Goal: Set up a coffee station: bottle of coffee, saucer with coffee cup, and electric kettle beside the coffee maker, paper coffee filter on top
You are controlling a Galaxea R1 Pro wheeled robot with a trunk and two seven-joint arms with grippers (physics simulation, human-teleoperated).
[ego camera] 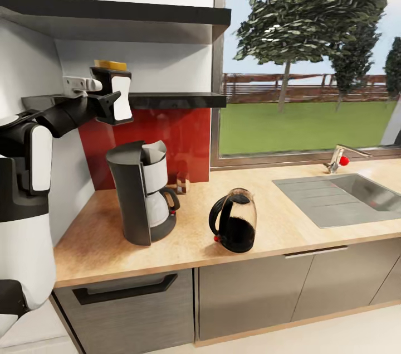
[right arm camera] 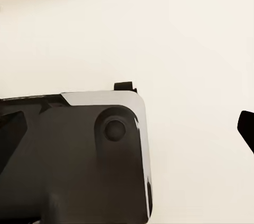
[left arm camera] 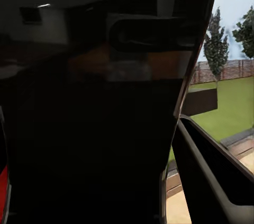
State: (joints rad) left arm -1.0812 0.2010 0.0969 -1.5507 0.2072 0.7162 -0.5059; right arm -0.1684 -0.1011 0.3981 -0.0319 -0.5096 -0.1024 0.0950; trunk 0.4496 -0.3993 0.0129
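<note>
Left hand [ego camera: 114, 98] is up at the kitchen shelf [ego camera: 167, 100], fingers pinching the dark coffee bottle [ego camera: 109, 76] with a yellow lid; the left wrist view is mostly its glossy dark glass. Right hand: open and empty. Coffee maker [ego camera: 142, 191] stands on the wood-grain counter [ego camera: 289, 231], white carafe inside. Rounded electric kettle [ego camera: 234, 220], translucent with a dark base, sits near it.

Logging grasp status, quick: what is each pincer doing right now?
Left pincer: at the shelf around the coffee bottle; closure cannot be told.
Right pincer: open and empty.
</note>
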